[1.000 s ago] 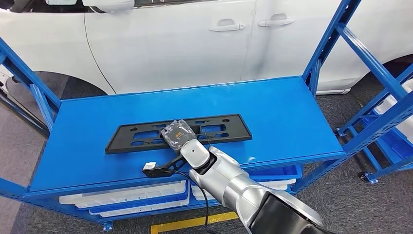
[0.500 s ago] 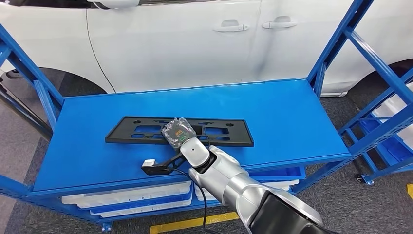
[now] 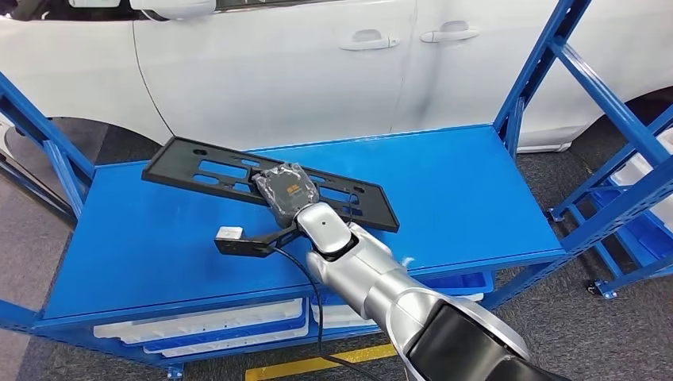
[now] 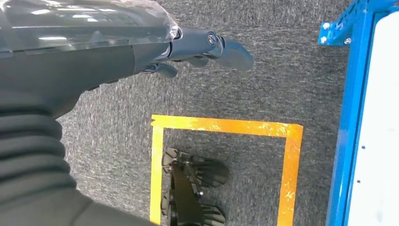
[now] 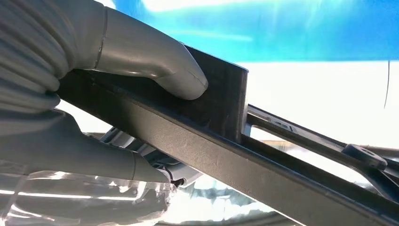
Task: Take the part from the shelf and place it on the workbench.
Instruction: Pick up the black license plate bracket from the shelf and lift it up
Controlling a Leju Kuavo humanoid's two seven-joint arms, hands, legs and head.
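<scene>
Above blue shelf [image 3: 476,190], part [image 3: 198,171] tilts diagonally.

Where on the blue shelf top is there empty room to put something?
The blue shelf top is bare at its right end, by the blue upright post, and along its front left edge. The middle is crowded: the right hand holds the long black plastic frame there.

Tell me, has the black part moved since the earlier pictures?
Yes. The black part, held by the right robot hand, has tilted up at its left end off the blue shelf.
</scene>
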